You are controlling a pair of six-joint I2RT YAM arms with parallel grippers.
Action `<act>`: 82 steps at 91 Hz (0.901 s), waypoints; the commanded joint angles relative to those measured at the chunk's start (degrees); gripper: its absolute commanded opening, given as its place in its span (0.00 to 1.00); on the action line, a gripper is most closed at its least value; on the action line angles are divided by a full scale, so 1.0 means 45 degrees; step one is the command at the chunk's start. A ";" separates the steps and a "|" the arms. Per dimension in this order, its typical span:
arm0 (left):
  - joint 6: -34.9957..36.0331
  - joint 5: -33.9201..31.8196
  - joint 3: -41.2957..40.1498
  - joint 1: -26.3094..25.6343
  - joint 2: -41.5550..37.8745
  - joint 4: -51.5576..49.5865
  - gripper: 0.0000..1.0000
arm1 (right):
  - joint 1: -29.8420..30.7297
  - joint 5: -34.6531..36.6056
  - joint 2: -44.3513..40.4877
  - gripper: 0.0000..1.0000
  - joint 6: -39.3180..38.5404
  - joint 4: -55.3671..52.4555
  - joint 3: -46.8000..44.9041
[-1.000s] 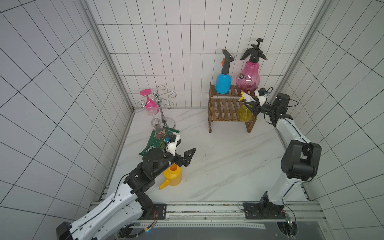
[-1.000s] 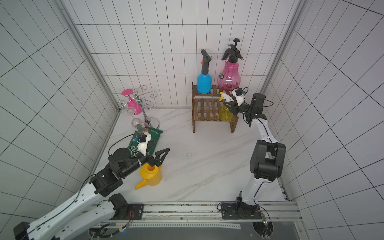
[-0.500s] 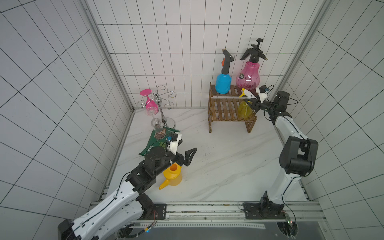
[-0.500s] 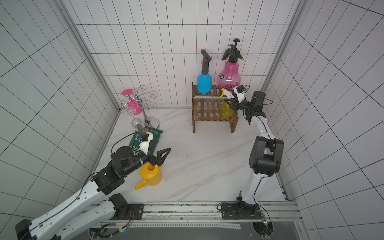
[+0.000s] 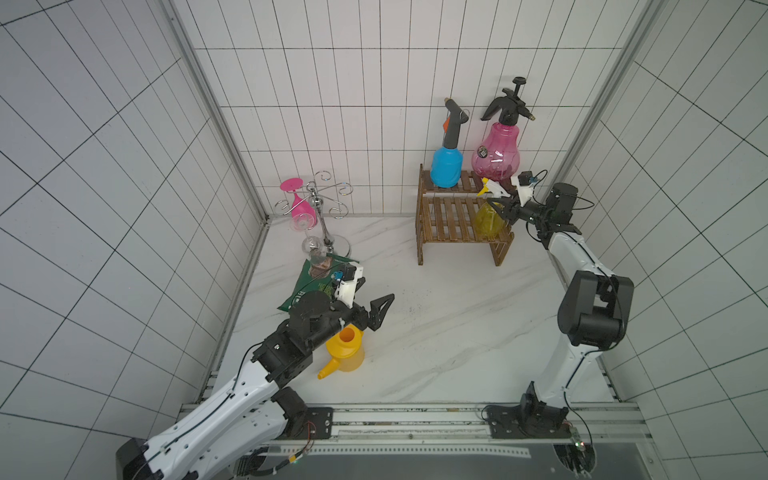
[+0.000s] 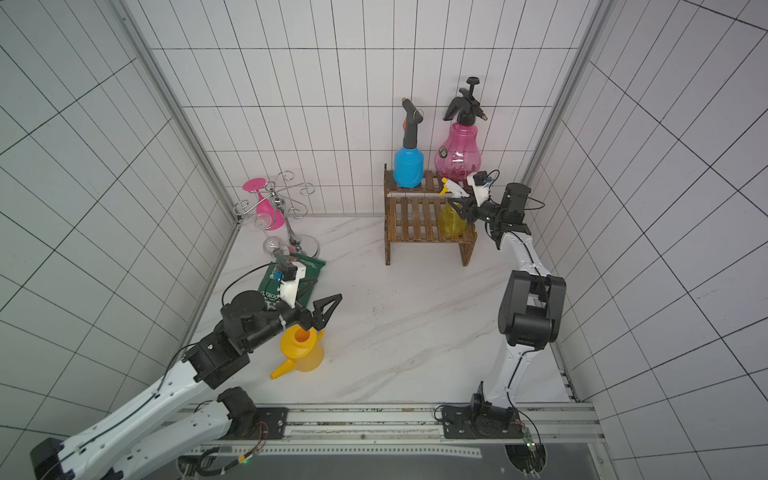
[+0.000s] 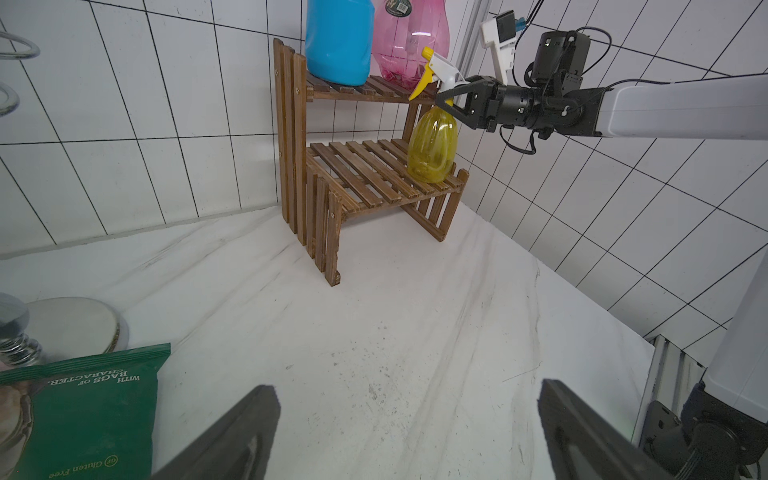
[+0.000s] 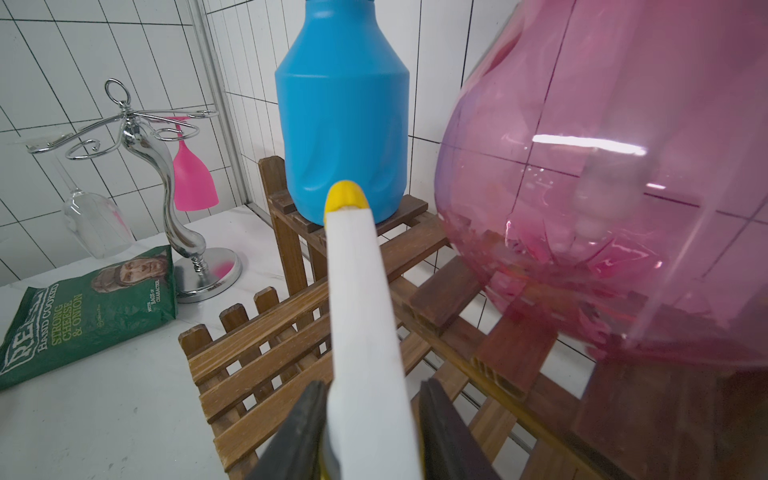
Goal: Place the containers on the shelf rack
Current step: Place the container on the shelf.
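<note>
The shelf rack [image 5: 453, 220] [image 6: 415, 224] [image 7: 365, 170] stands against the back wall. On its top shelf are the blue sprayer [image 5: 446, 166] [image 8: 345, 124] and the pink sprayer [image 5: 496, 151] [image 8: 602, 208]. The yellow trigger bottle [image 5: 490, 218] [image 7: 432, 149] stands upright at the right end of the lower shelf. My right gripper [image 5: 496, 205] [image 7: 446, 104] [image 8: 372, 384] straddles its white spray head, jaws slightly apart, with a gap on one side. The yellow-orange watering can [image 5: 347, 351] [image 6: 303, 351] sits on the table under my left gripper [image 5: 372, 297] [image 7: 407, 388], which hangs wide open and empty.
A chrome wire glass holder [image 5: 320, 208] with a pink wine glass [image 5: 297, 205] stands at the back left. A green snack bag [image 5: 309, 282] [image 7: 83, 411] lies in front of it, beside my left arm. Tiled walls close in the left, back and right sides.
The right gripper's jaws have loosened around the yellow bottle's spray head, which now stands on the lower shelf. The left arm has stayed still above the watering can.
</note>
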 commanded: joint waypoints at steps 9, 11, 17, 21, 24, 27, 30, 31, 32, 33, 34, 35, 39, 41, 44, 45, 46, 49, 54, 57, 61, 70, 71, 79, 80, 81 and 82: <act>0.0005 0.0144 0.0387 0.0066 -0.0139 0.0024 0.99 | -0.0068 -0.0139 -0.0085 0.54 -0.0022 0.0292 -0.0048; -0.0004 0.0140 0.0370 0.0065 -0.0171 0.0010 0.99 | -0.0067 -0.0129 -0.0116 0.55 -0.0032 0.0275 -0.0072; -0.0022 0.0139 0.0347 0.0054 -0.0279 -0.0026 0.99 | -0.0067 -0.0109 -0.0172 0.55 -0.0064 0.0264 -0.0122; -0.0044 0.0129 0.0327 0.0058 -0.0337 -0.0074 0.99 | -0.0067 -0.0142 -0.0216 0.55 -0.0073 0.0246 -0.0153; -0.0058 0.0125 0.0326 0.0055 -0.0389 -0.0094 0.99 | -0.0067 -0.0125 -0.0260 0.55 -0.0069 0.0244 -0.0187; -0.0070 0.0120 0.0309 0.0057 -0.0439 -0.0129 0.99 | -0.0077 -0.0101 -0.0304 0.55 -0.0073 0.0243 -0.0226; -0.0083 0.0119 0.0307 0.0060 -0.0494 -0.0165 0.99 | -0.0068 -0.0079 -0.0388 0.58 -0.0084 0.0243 -0.0296; -0.0084 0.0119 0.0306 0.0056 -0.0523 -0.0174 0.99 | -0.0067 -0.0044 -0.0414 0.59 -0.0079 0.0243 -0.0318; -0.0085 0.0110 0.0316 0.0054 -0.0538 -0.0189 0.99 | -0.0067 -0.0007 -0.0426 0.61 -0.0077 0.0243 -0.0349; -0.0085 0.0105 0.0311 0.0053 -0.0555 -0.0196 0.99 | -0.0067 0.0041 -0.0462 0.63 -0.0075 0.0243 -0.0374; -0.0095 0.0112 0.0299 0.0062 -0.0573 -0.0209 0.98 | -0.0067 0.0085 -0.0499 0.65 -0.0065 0.0253 -0.0415; -0.0090 0.0106 0.0303 0.0057 -0.0582 -0.0236 0.99 | -0.0067 0.0136 -0.0518 0.66 -0.0050 0.0268 -0.0436; -0.0094 0.0072 0.0289 0.0056 -0.0669 -0.0276 0.99 | -0.0078 0.0336 -0.0665 0.69 0.0095 0.0473 -0.0627; -0.0093 0.0054 0.0292 0.0058 -0.0703 -0.0314 0.99 | -0.0084 0.0424 -0.0754 0.70 0.0217 0.0652 -0.0793; -0.0108 0.0033 0.0292 0.0068 -0.0754 -0.0349 0.99 | -0.0101 0.0561 -0.0876 0.71 0.0465 0.1010 -0.1026; -0.0116 0.0027 0.0289 0.0060 -0.0790 -0.0354 0.99 | -0.0103 0.0589 -0.0931 0.71 0.0537 0.1144 -0.1123; -0.0120 0.0015 0.0288 0.0066 -0.0808 -0.0367 0.99 | -0.0105 0.0622 -0.0978 0.71 0.0603 0.1260 -0.1181; -0.0148 -0.0026 0.0292 0.0064 -0.0867 -0.0417 0.99 | -0.0123 0.0661 -0.1102 0.71 0.0748 0.1496 -0.1378; -0.0163 -0.0081 0.0273 0.0060 -0.0995 -0.0485 0.99 | -0.0125 0.0673 -0.1320 0.84 0.0819 0.1588 -0.1626; -0.0171 -0.0108 0.0268 0.0058 -0.1064 -0.0505 0.99 | -0.0135 0.0677 -0.1472 0.99 0.0851 0.1591 -0.1778; -0.0193 -0.0148 0.0259 0.0070 -0.1187 -0.0553 0.99 | -0.0144 0.0752 -0.1680 0.99 0.0872 0.1634 -0.2001; -0.0268 -0.0156 0.0248 0.0063 -0.1424 -0.0658 0.99 | -0.0229 0.0997 -0.2372 0.99 0.1273 0.2285 -0.2867; -0.0265 -0.0165 0.0267 0.0067 -0.1437 -0.0675 0.99 | -0.0245 0.1021 -0.2460 0.99 0.1391 0.2426 -0.3010; -0.0266 -0.0117 0.0306 0.0068 -0.1629 -0.0858 0.99 | -0.0381 0.1247 -0.3241 0.99 0.2014 0.3157 -0.3970; -0.0254 -0.0126 0.0316 0.0060 -0.1647 -0.0892 0.99 | -0.0390 0.1274 -0.3334 0.99 0.2064 0.3214 -0.4128; -0.0238 -0.0130 0.0331 0.0066 -0.1676 -0.0948 0.99 | -0.0404 0.1316 -0.3488 0.99 0.2098 0.3242 -0.4246; -0.0230 -0.0123 0.0338 0.0069 -0.1700 -0.0996 0.99 | -0.0421 0.1347 -0.3594 0.99 0.2145 0.3286 -0.4431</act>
